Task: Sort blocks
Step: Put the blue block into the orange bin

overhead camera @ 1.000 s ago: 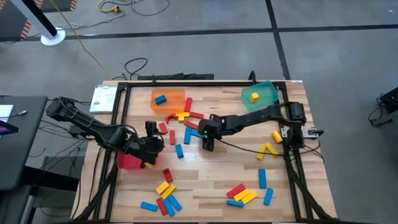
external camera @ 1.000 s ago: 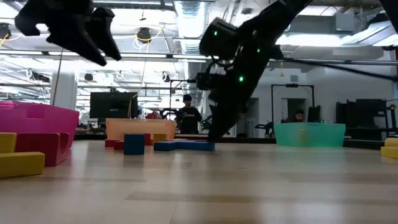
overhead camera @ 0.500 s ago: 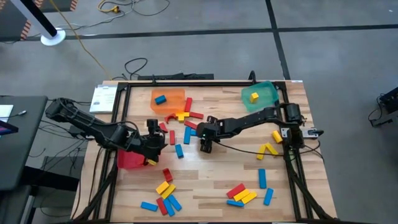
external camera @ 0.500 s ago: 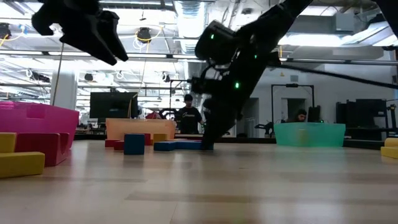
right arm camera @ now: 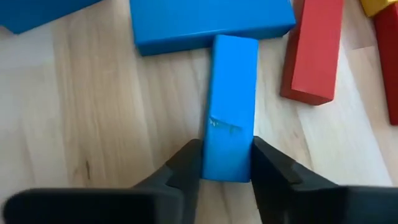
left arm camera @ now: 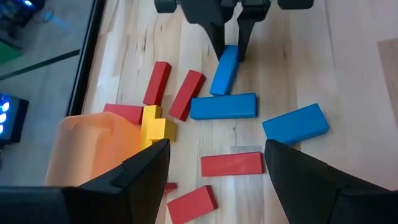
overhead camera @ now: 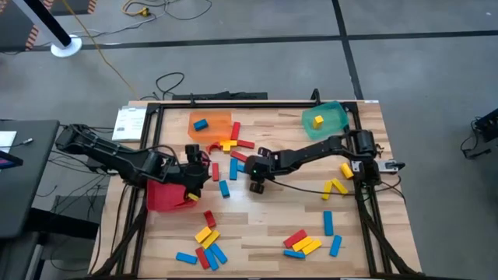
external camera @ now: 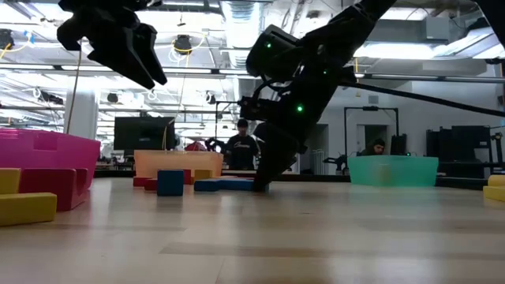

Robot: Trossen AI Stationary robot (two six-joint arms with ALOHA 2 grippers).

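I've got the light wooden table point(overhead camera: 264, 222) straight down on the high view. Far left, the left gripper point(overhead camera: 196, 169) hangs above the table beside the magenta plastic bin point(overhead camera: 163, 198), fingers point(left arm camera: 298, 180) spread wide with nothing between them. Its wrist view looks across at a scatter of flat rectangular blocks: red ones, blue ones, and a yellow block point(left arm camera: 155, 124) at the lip of the pale orange plastic bin point(left arm camera: 93, 149).

Orange bin sits at the far edge, left of centre, with one small blue block point(overhead camera: 201, 124) inside. Just in front of it, a cluster of red, yellow and blue bars.

Centre: the right gripper point(overhead camera: 255, 180) is down at table level on the near side of that cluster. On its wrist view both dark fingers point(right arm camera: 183, 171) press against the long sides of a flat blue rectangular block point(right arm camera: 231, 106), pinching its near end. That block lies flat on the wood, its far end butting a second blue bar point(right arm camera: 205, 25) lying crosswise. A red bar point(right arm camera: 311, 53) lies just beside it.

Near edge: a mixed pile of yellow, red and blue blocks point(overhead camera: 206, 245) left of centre, another pile point(overhead camera: 302, 243) right of centre.

Far right corner: translucent green plastic bin point(overhead camera: 331, 117) with one yellow cube-like block point(overhead camera: 317, 120) in it. A few yellow bars point(overhead camera: 336, 187) along the right rail.
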